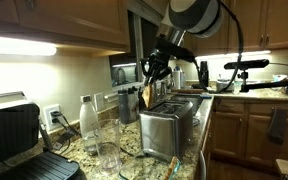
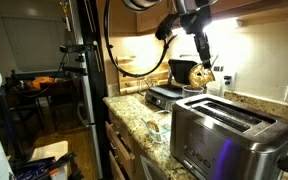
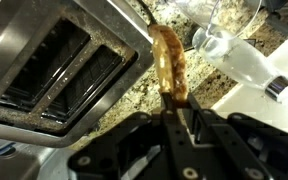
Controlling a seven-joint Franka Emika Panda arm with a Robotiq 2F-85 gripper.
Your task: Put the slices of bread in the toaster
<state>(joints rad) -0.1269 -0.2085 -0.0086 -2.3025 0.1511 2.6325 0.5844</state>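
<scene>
The brushed steel toaster [image 1: 168,128] stands on the granite counter, also in the other exterior view [image 2: 229,135] and in the wrist view [image 3: 59,70], where its two long slots look empty. My gripper [image 3: 171,103] is shut on a slice of bread [image 3: 169,60], browned at the crust. In both exterior views the gripper [image 1: 150,82] [image 2: 203,62] holds the slice [image 1: 148,95] [image 2: 205,72] in the air above the counter, beside the toaster's end and higher than its top. No other slice shows.
A clear bottle [image 1: 88,125] and a glass [image 1: 108,150] stand by the toaster. A black contact grill [image 1: 19,140] sits at the counter's near end. A coffee maker [image 2: 182,72] and a dark appliance [image 2: 164,96] stand at the wall. Cabinets hang overhead.
</scene>
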